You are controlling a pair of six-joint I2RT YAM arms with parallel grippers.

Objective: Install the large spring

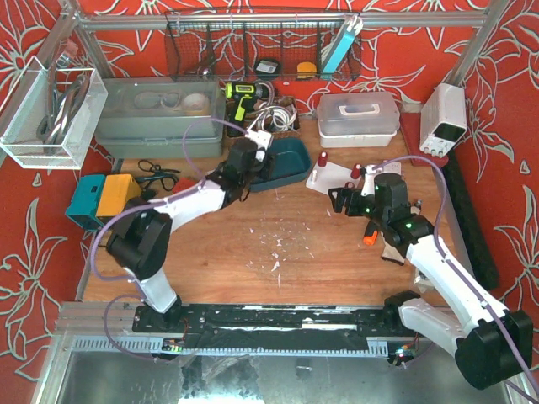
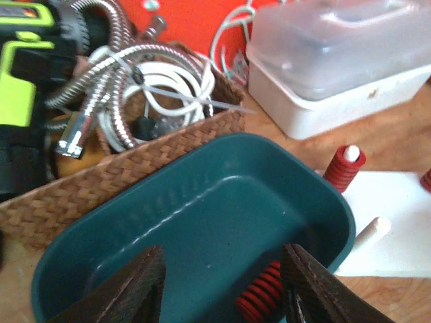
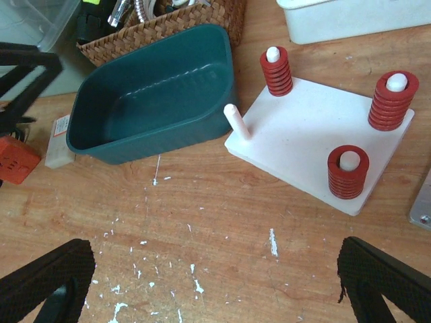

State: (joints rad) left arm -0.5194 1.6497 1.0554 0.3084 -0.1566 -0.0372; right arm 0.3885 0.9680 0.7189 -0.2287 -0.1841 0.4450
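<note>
The teal bin point(image 2: 202, 215) lies below the left gripper point(image 2: 222, 262), while the white pegboard point(image 3: 316, 134) lies ahead of the wide-spread right gripper point(image 3: 215, 269). Left jaws, half-spread, hover above the large red spring point(image 2: 261, 301) without pinching it; an off-centre squeeze could flick it away, leaving the bare peg point(image 3: 237, 121) empty.

A wicker basket point(image 2: 135, 175) holds a metal hose point(image 2: 101, 74) and white cable point(image 2: 192, 81). A green drill point(image 2: 20, 87) lies left of it, a white lidded box point(image 2: 337, 60) right, on the counter point(image 3: 202, 222).
</note>
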